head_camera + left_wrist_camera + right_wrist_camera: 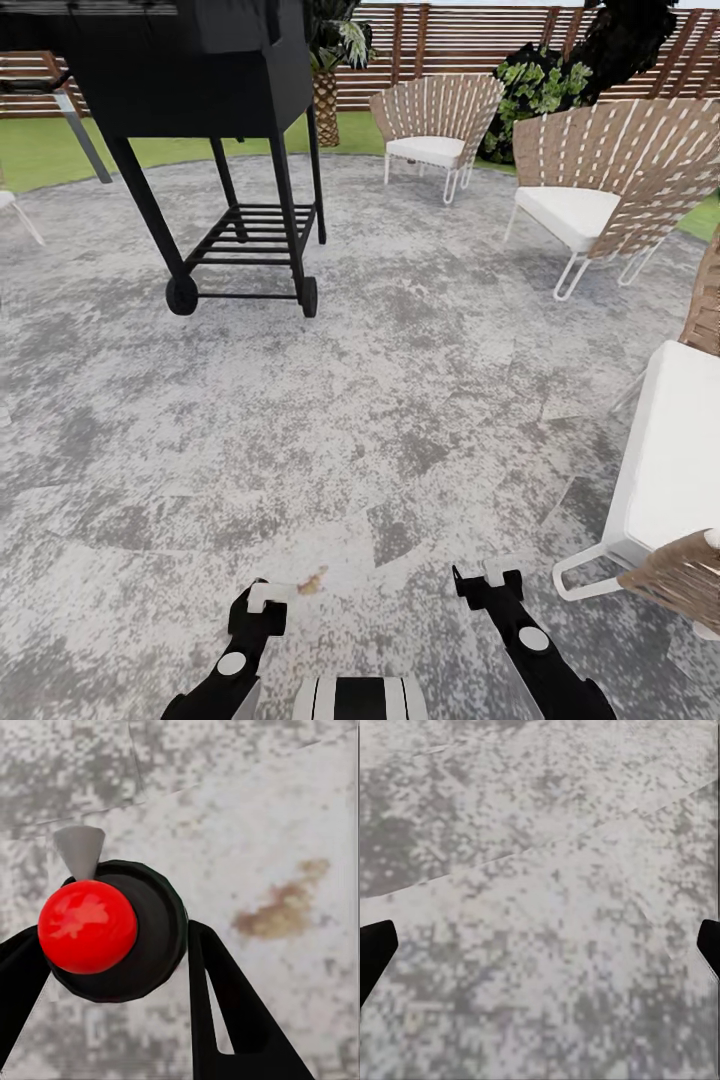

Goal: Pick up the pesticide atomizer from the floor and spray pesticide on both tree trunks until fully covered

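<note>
The left tool point(112, 945) is seen clamped on the small pesticide atomizer with its red ball top and pale grey nozzle point(88, 926); the right tool point(540, 945) is held apart and empty. Both are carried low over the speckled grey paving point(380, 400). Pickup is judged done; both tree trunks remain unsprayed.

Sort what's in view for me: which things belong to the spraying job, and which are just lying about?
For the job:
- pesticide atomizer, held in the left gripper
- right gripper, open, holding nothing
- tree trunks beyond the paving

Just lying about:
- black grill
- woven chairs
- slat fence
- brown stain on the paving
</note>
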Tool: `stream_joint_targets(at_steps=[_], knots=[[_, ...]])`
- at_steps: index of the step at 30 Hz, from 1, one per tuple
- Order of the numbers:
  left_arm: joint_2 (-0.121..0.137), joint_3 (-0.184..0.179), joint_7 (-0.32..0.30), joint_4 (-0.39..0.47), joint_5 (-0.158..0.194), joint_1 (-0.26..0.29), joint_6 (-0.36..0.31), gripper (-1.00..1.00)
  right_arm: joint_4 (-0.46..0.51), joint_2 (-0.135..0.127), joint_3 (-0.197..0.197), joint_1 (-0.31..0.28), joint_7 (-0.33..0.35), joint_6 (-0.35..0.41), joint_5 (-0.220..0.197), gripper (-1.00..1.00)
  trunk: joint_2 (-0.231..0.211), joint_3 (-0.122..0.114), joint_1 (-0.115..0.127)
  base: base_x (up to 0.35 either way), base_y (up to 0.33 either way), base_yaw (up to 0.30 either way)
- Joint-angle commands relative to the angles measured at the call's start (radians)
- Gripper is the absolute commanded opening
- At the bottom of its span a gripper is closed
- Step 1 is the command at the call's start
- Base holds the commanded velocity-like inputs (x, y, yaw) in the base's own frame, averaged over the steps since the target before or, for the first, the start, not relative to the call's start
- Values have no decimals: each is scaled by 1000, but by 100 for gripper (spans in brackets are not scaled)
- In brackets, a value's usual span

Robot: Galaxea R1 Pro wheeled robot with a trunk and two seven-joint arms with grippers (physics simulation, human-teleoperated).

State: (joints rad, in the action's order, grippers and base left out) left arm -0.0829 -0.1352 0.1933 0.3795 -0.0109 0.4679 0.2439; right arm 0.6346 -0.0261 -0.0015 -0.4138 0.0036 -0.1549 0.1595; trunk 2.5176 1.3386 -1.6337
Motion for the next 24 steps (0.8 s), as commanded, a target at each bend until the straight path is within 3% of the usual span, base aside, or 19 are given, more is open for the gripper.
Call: stream_joint_targets(at_steps=[1,8,24], knots=[[0,0,0,0,0,0,0,-100,0,0,0,0,0,0,0,100,0,0,0,0,0,0],[0,0,0,1,0,0,0,-100,0,0,0,0,0,0,0,100,0,0,0,0,79,0],[0,0,1,2,0,0,0,-100,0,0,0,0,1,-2,0,100,0,-13,0,0,304,0]])
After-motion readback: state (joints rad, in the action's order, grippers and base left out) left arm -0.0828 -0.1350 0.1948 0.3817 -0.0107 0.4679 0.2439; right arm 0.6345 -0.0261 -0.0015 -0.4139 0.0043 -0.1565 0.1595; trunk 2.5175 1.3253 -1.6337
